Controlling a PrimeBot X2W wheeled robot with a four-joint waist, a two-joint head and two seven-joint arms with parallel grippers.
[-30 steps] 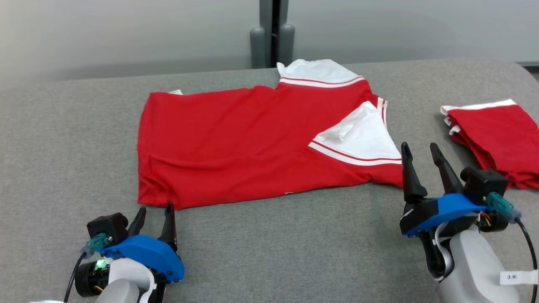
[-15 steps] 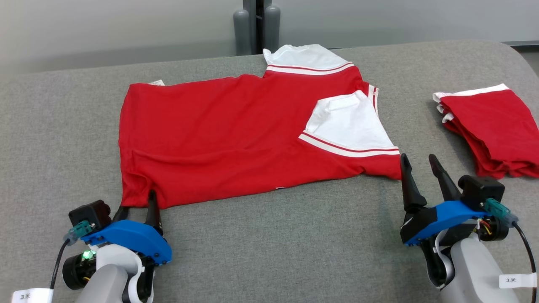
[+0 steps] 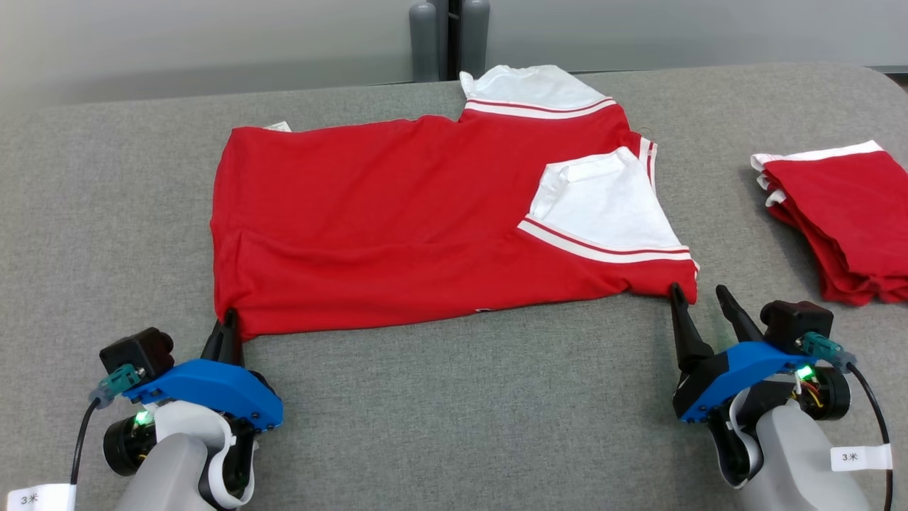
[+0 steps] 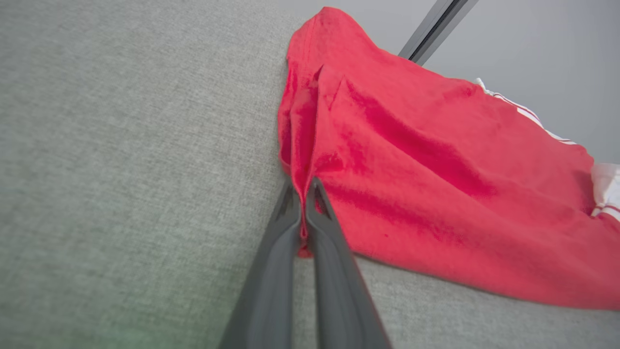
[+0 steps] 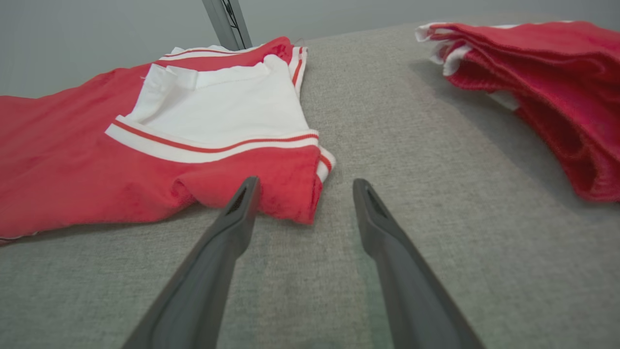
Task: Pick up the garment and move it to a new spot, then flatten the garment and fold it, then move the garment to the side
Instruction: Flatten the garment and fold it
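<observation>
Head view shows a red garment with white sleeves spread flat on the grey cloth-covered counter, hem toward the robot's left and sleeves toward its right. The left pincer sits at the garment's near left corner, its fingers pressed together with a pinch of red hem between them. In the left wrist view the cloth is bunched into a ridge running up from the tips. The right pincer stands wide open at the near right corner and holds nothing. In the right wrist view that red corner, edged with a white and red band, lies on the counter between the two spread fingers, near their tips. Farther right, well apart from the garment, a folded pile of red and white clothes rests on the counter. A grey post stands behind the far edge.
</observation>
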